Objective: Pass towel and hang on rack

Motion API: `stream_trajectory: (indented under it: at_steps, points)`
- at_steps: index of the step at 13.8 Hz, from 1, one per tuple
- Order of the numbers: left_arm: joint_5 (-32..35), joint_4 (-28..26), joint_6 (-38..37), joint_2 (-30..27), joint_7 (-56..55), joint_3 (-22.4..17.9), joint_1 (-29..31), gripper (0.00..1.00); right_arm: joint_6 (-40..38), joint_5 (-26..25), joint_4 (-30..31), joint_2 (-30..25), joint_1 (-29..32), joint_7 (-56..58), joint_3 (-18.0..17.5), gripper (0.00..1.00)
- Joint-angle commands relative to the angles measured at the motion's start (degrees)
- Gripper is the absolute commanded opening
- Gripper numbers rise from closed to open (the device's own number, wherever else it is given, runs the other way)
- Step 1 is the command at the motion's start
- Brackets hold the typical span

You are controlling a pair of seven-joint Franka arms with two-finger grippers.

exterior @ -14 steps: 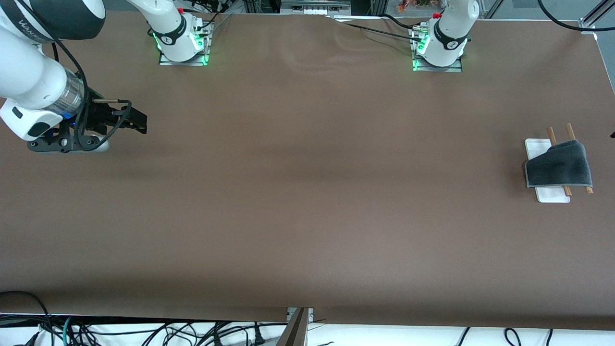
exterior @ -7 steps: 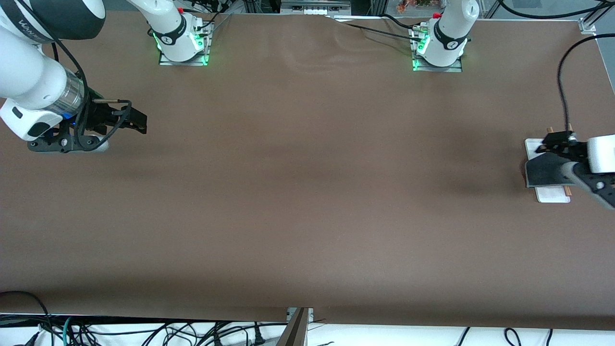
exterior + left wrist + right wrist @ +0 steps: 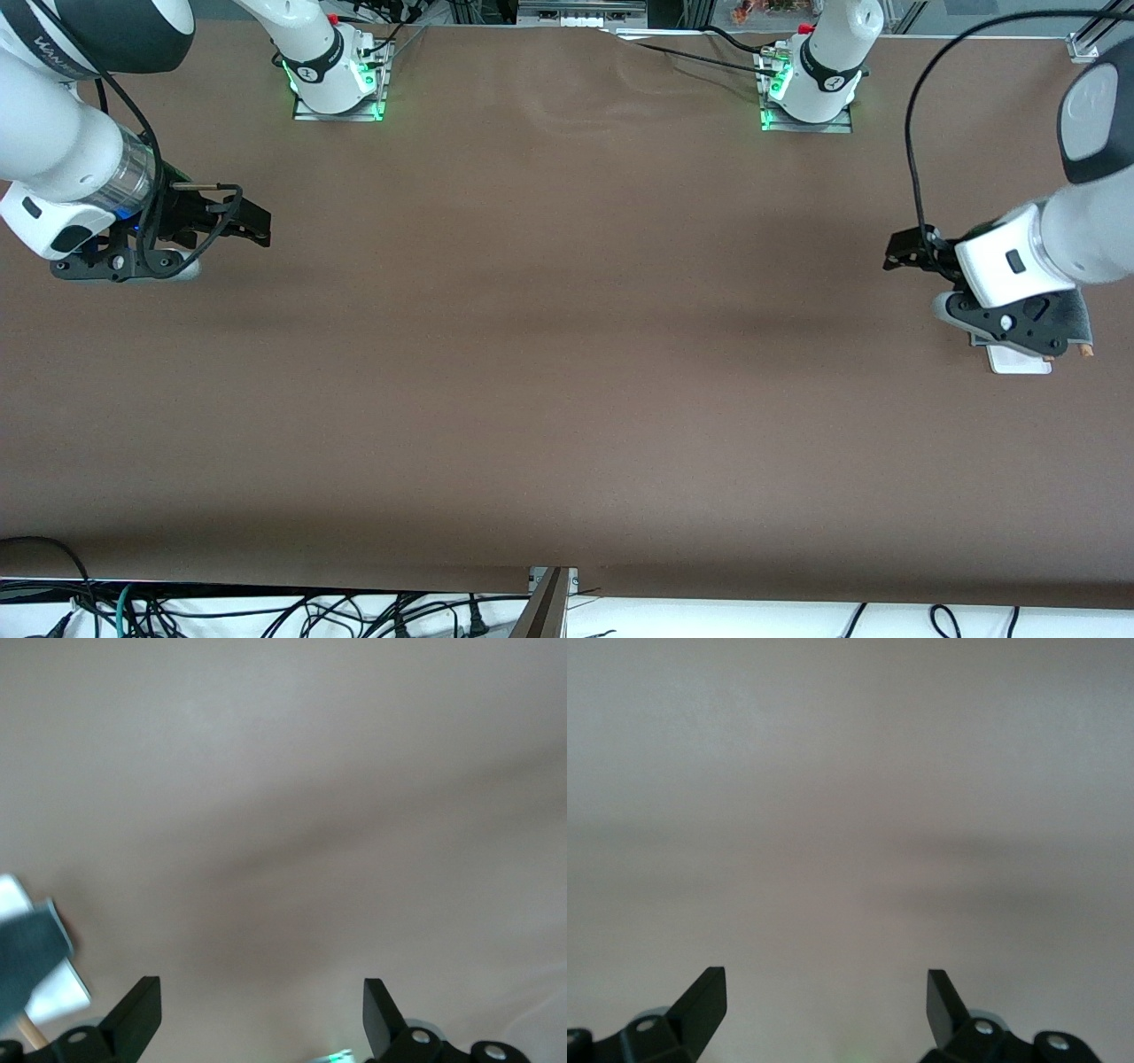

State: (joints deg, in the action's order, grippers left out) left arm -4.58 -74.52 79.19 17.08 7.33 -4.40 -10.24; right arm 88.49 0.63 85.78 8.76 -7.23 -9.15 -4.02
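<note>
Covering your table (image 3: 567,354), brown sheet; towel (image 3: 22,948) drapes rack (image 3: 1019,361). Left gripper (image 3: 904,252) beside it, right gripper (image 3: 257,226) waits; both jaws apart.

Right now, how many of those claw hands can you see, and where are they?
2. The right gripper waits, open, over bare table at the right arm's end. The left gripper is open at the left arm's end, beside the rack with the towel.

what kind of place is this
Most likely a robotics lab or test bench. Two white robot arms are bolted to a brown table, loose cables trail along its near edge, and the only props are a small towel draped on a rack.
</note>
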Motion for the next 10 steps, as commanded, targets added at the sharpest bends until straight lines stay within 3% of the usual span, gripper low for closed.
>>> stream_trajectory:
  at_steps: [1, 3, 5, 10]
  points:
    - [6.9, -14.6, 7.8, -11.0, -14.1, 8.6, 3.7, 1.0, -0.6, -0.8, 0.2, -0.8, -0.2, -0.7, 0.0, 1.0]
    - [5.6, -24.1, 17.4, -17.0, -15.0, 6.4, 3.9, 1.0, -0.6, -0.9, 0.2, -0.8, -0.2, -0.8, 0.0, 1.0]
    - [4.8, -28.3, 22.8, -20.5, -15.1, 3.8, 3.1, 1.0, -0.6, -0.9, 0.2, -0.7, -0.2, -0.7, 0.0, 1.0]
    - [4.3, -28.7, 22.5, -20.6, -15.1, 6.4, 7.5, 1.0, -0.6, -0.9, 0.2, -0.8, -0.2, -0.6, 0.0, 1.0]
